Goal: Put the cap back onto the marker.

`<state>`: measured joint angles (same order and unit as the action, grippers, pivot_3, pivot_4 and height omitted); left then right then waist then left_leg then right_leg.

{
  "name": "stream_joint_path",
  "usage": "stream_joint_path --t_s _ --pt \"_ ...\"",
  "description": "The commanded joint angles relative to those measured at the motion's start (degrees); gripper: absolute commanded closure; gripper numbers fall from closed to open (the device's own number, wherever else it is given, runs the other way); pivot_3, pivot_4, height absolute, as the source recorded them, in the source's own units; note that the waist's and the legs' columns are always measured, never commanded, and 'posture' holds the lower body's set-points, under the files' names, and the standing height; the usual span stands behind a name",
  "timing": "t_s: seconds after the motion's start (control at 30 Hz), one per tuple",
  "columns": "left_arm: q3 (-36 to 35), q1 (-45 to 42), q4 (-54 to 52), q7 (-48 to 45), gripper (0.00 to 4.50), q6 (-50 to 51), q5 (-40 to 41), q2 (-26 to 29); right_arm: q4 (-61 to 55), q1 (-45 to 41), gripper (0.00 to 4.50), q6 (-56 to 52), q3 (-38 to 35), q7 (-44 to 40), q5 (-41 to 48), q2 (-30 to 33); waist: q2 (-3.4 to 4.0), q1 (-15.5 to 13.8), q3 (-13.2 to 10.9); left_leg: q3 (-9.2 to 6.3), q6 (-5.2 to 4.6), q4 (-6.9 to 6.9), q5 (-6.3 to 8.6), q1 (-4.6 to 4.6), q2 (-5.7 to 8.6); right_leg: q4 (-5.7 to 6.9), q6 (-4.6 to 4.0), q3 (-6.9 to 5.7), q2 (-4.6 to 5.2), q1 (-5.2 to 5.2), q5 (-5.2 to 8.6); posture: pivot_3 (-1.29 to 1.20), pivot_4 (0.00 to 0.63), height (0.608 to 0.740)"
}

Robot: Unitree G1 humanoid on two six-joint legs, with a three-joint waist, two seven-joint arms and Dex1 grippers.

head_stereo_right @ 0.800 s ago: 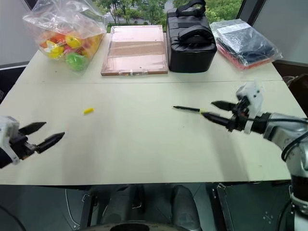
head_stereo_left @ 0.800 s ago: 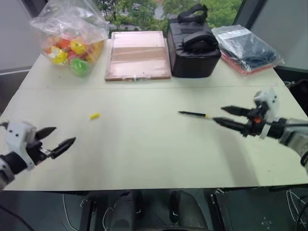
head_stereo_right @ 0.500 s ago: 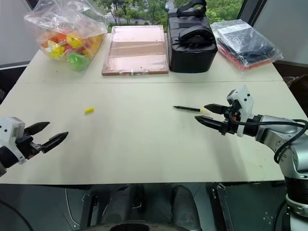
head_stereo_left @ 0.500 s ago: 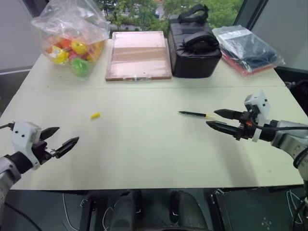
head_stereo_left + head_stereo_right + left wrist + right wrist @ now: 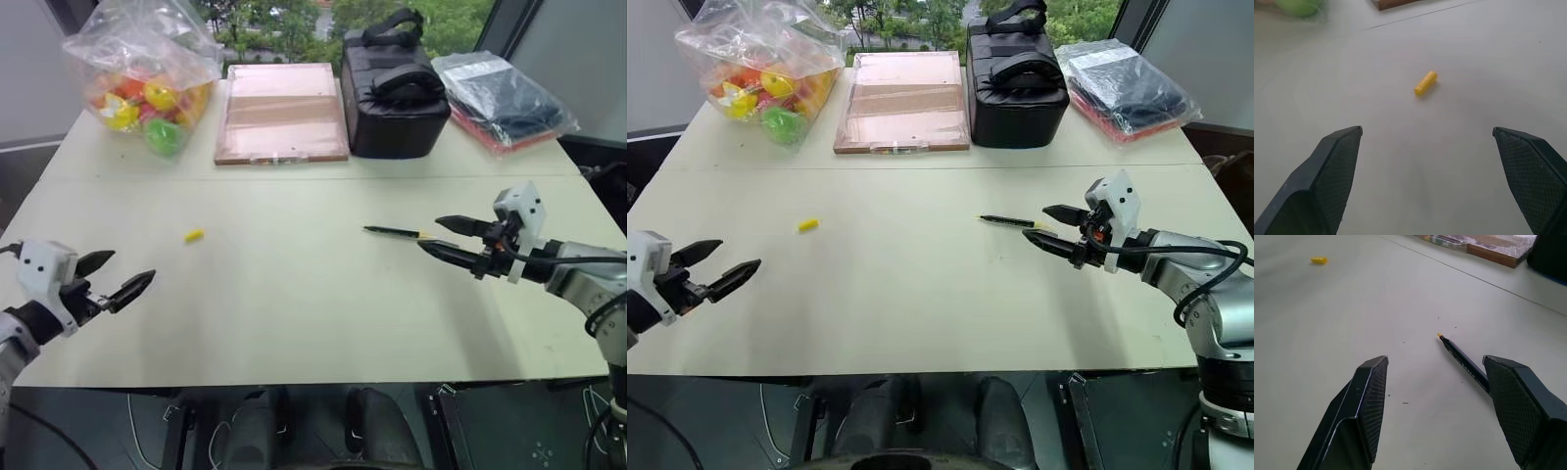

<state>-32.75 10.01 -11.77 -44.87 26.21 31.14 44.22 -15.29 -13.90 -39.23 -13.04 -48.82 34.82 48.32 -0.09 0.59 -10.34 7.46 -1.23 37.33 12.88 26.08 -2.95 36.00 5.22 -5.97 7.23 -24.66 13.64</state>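
**Marker and cap apart on the tabletop, both end effectors open**

Head views: On the pale tabletop (image 5: 294,294) lies the marker (image 5: 392,232), slim and black, right of centre. Well to its left lies the cap (image 5: 194,236), tiny and yellow, alone. Right end effector (image 5: 439,235) hovers at the marker's right end, fingers spread, gripping nothing; upper finger beyond the marker, lower finger this side of it. Left end effector (image 5: 122,273) hangs at the near left edge, fingers wide apart, empty, near the cap but clear of it. Along the far edge: a clear bag of coloured balls (image 5: 147,73), a flat pinkish box (image 5: 281,112), a black case (image 5: 394,86), a plastic-wrapped dark bundle (image 5: 503,98).

Left wrist view: Cap (image 5: 1425,82) lies on its side ahead of the two open black fingers (image 5: 1332,166), untouched.

Right wrist view: Marker (image 5: 1464,363) runs slantwise with its yellow tip toward the open tabletop, its other end close beside one finger (image 5: 1518,401); whether touching cannot be told. Cap (image 5: 1318,260) far off.
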Motion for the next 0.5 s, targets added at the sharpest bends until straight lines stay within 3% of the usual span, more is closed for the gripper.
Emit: stream_joint_path --t_s 0.03,0.3,0.5 --pt "-0.5 -1.1 0.4 -0.5 0.04 -1.5 -0.6 0.9 0.0 -1.1 1.30 1.9 -0.3 0.0 -0.8 -0.1 0.00 0.0 0.0 0.00 0.00 0.00 0.00 0.00 0.00 0.00 0.00 0.00 0.00 0.00 0.00 0.00 0.150 0.740" --pt "1.2 -7.0 5.0 -5.5 0.04 -1.3 0.2 4.1 3.5 -3.9 1.30 4.5 0.7 -3.0 -2.2 0.5 -0.01 0.0 0.0 0.03 -0.01 0.02 -0.01 0.00 0.01 0.00 0.15 0.00 -0.02 0.01 -0.09 0.00 0.150 0.740" --pt "11.5 -24.4 16.9 -17.3 0.04 -3.8 -1.9 10.9 18.2 -15.3 1.30 16.5 10.1 -13.1 -11.5 1.4 -0.01 0.0 0.0 0.12 0.05 0.09 -0.05 0.00 0.09 0.03 0.13 -0.03 -0.11 0.05 -0.09 0.00 0.150 0.740"
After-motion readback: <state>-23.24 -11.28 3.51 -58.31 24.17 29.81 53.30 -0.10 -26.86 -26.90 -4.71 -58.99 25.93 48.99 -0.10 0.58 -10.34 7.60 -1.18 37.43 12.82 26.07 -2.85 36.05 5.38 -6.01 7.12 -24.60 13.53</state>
